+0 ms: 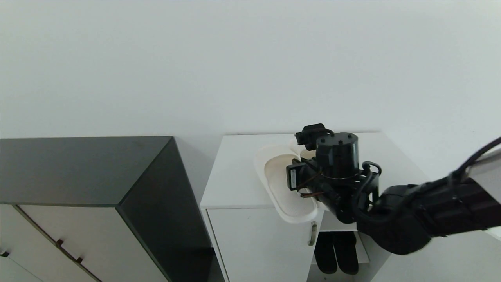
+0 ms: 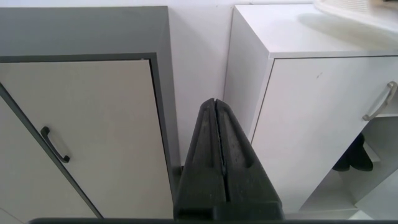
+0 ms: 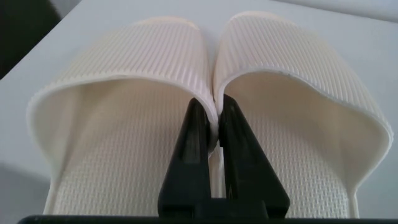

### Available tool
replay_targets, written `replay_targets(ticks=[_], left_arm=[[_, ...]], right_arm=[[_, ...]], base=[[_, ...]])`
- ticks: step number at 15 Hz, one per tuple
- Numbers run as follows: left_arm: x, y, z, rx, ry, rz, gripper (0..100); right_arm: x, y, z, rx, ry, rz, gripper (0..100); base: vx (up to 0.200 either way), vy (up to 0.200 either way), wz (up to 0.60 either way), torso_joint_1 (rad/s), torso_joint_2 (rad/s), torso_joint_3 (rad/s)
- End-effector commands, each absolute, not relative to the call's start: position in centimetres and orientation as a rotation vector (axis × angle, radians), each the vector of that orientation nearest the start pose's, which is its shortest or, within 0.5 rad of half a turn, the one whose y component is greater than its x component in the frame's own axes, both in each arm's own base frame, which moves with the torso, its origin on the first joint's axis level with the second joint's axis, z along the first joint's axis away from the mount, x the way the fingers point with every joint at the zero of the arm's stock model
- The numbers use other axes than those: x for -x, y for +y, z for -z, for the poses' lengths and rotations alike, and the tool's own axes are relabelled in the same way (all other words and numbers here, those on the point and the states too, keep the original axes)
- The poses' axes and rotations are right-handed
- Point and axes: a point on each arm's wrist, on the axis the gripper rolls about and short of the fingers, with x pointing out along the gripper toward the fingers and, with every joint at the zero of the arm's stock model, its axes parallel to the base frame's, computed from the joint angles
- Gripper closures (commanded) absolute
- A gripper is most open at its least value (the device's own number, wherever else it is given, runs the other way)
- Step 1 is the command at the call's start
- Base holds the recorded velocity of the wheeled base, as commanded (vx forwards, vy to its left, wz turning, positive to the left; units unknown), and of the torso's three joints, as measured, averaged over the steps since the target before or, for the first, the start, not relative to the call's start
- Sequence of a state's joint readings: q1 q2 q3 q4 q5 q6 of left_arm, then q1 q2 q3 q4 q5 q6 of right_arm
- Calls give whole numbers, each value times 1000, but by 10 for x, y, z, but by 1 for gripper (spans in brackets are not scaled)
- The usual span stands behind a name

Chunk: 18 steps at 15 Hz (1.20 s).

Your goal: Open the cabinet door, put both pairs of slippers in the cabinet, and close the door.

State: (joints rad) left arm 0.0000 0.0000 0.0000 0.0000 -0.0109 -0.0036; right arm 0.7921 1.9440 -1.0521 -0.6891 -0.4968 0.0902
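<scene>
Right wrist view: right gripper [image 3: 214,111] clamped on white slippers [image 3: 124,130] | left wrist: left gripper [image 2: 216,111] pressed together | head: black slippers [image 1: 336,252] inside cabinet [image 1: 235,172]

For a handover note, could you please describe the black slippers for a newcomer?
Find the white cabinet beside the dark one. In its open compartment, right of the door, sit the black slippers; the other pair is white, on top.

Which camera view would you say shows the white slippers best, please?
The right wrist view: both white slippers lie side by side, their inner edges pinched in the right claw. In the head view the arm covers most of one; the left wrist view catches a sliver of sole atop the white cabinet.
</scene>
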Motion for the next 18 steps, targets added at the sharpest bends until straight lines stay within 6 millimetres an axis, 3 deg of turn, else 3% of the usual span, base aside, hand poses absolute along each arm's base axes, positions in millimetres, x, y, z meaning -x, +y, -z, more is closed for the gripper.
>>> replay_targets(ticks=[1, 6, 18], left_arm=[[23, 0, -75, 3, 0, 12, 100], [23, 0, -76, 8, 2, 14, 100], [23, 0, -75, 5, 0, 11, 100]], right_arm=[[-215, 231, -194, 22, 158, -366, 100], [-215, 228, -180, 39, 199, -378, 100], [-199, 220, -189, 27, 176, -397, 100]], base=[[0, 0, 0, 0, 0, 0], [0, 0, 0, 0, 0, 0], [-200, 0, 0, 2, 4, 2]])
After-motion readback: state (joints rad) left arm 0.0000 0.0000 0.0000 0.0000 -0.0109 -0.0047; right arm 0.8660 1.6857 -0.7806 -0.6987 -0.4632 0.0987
